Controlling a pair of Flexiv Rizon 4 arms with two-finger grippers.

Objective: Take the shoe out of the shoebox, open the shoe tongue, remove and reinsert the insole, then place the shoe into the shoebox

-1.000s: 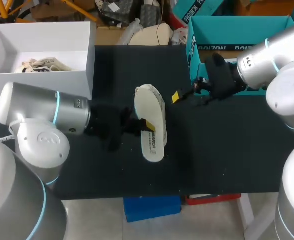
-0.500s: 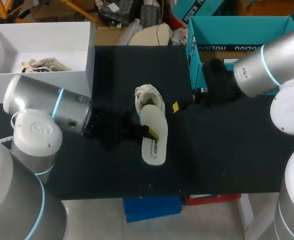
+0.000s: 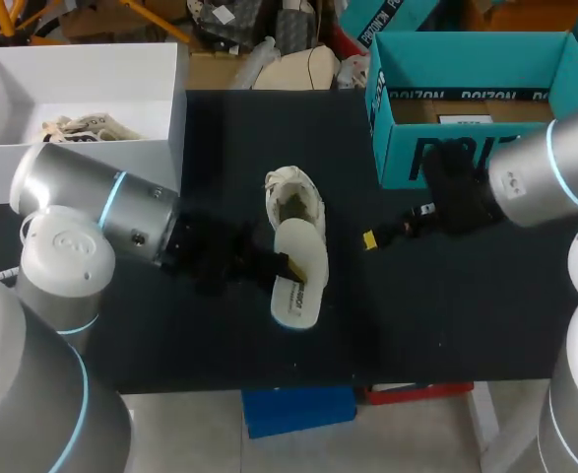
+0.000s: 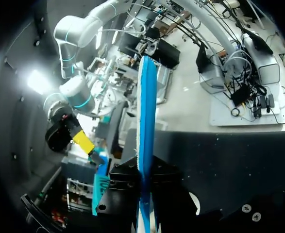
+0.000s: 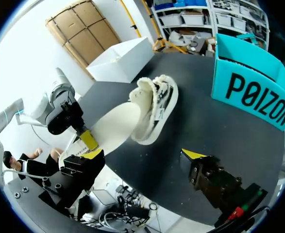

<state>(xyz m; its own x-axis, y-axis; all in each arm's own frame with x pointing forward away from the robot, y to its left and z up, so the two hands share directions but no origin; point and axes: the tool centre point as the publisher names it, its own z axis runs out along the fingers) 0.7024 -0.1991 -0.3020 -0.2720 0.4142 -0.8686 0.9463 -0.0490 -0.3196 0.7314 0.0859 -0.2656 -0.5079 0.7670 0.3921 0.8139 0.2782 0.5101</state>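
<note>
Left gripper (image 3: 285, 264), clamping the insole (image 3: 300, 284), drew it off the shoe (image 3: 290, 194); right gripper (image 5: 142, 154), spread wide, retreated.

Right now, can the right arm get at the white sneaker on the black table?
Probably yes: bare table separates the open right gripper from the sneaker; the left gripper holds a cream insole across one end.

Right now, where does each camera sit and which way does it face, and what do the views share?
Head view: above and behind, looking down on the table; both arms enter from the sides, left gripper on the insole, right gripper open.
Left wrist view: along its own fingers, clamped on the edge-on insole, facing the right gripper.
Right wrist view: along its open fingers, across the table toward the shoe and teal shoebox.
Shared: all three show the insole.
</note>
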